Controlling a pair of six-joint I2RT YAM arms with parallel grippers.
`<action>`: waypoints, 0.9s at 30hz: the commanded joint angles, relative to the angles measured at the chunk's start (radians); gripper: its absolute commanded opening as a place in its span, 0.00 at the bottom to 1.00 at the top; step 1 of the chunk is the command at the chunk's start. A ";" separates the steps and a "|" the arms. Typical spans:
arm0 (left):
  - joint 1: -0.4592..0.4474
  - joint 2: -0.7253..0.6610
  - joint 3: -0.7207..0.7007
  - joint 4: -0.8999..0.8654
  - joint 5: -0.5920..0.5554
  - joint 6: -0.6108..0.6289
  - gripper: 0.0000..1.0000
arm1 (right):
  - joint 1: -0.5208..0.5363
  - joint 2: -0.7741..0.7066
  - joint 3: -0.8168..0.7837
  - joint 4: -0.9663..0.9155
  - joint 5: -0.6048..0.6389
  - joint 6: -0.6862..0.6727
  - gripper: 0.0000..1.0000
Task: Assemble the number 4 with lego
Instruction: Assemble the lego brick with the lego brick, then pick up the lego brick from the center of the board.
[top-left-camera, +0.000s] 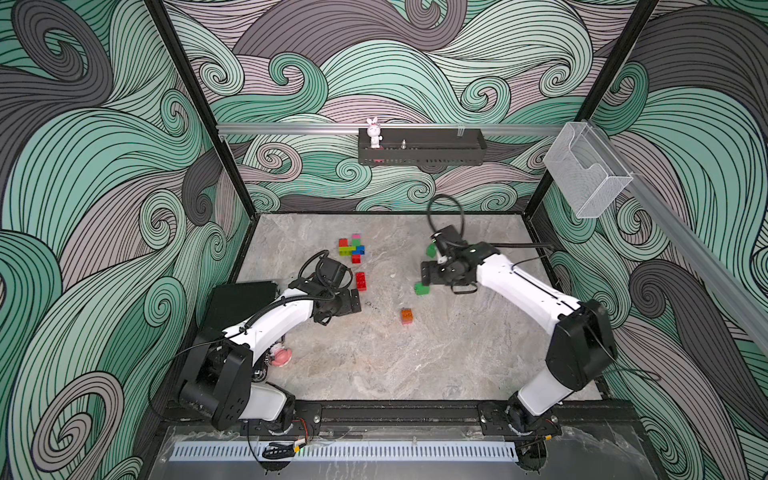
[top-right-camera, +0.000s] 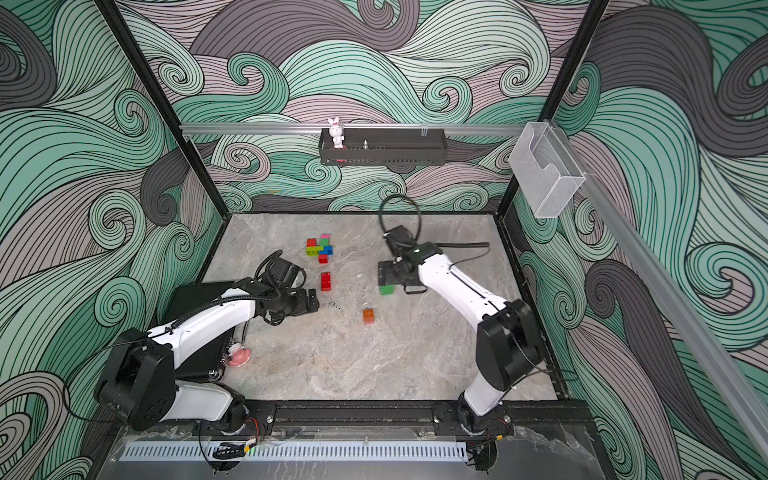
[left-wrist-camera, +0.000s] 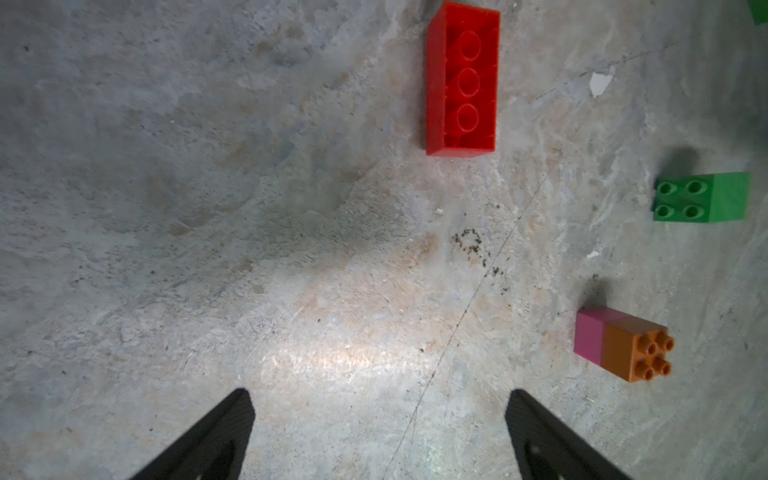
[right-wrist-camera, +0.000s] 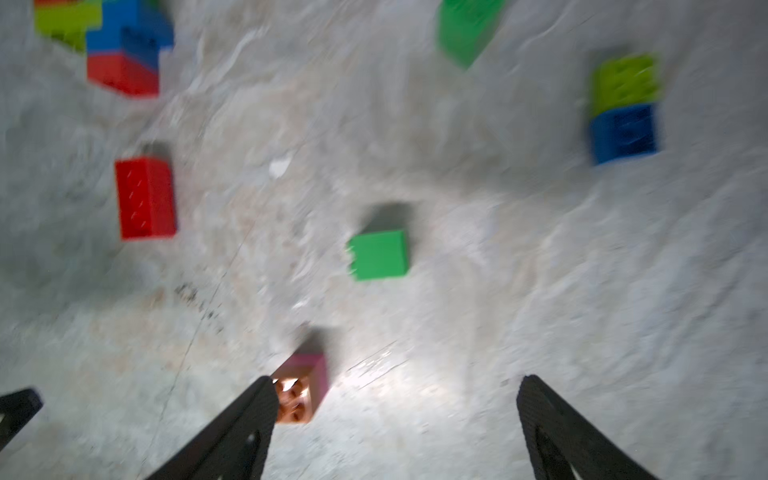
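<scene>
- Left jaws apart, empty, above worktop (left-wrist-camera: 208, 208) near red brick (left-wrist-camera: 462, 79).
- Right jaws apart, empty; one partly hides orange-pink brick (right-wrist-camera: 304, 390).
- Brick cluster (top-left-camera: 352, 248) lies toward back edge.

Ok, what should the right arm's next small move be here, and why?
Probably ease the right gripper forward and down over the nearer green brick: its jaws stand open and empty, that brick lies loose just ahead, and the part-built figure looks unfinished.

Marble tabletop (top-left-camera: 457, 353): red brick (top-left-camera: 360, 281) just beside left claw (top-left-camera: 356, 301), green brick (top-left-camera: 422, 288) beside right claw (top-left-camera: 424, 272), orange-pink brick (top-left-camera: 407, 316) between both, brick cluster (top-left-camera: 351, 248) beyond left claw.
</scene>
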 joint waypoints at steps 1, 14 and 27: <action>-0.023 0.034 0.055 -0.028 -0.006 0.023 0.99 | -0.190 0.088 -0.005 -0.004 0.016 -0.314 0.92; -0.067 0.154 0.164 -0.062 -0.014 0.010 0.99 | -0.374 0.565 0.445 -0.119 -0.289 -0.561 0.83; -0.067 0.191 0.208 -0.088 -0.029 0.033 0.99 | -0.342 0.620 0.478 -0.169 -0.207 -0.591 0.64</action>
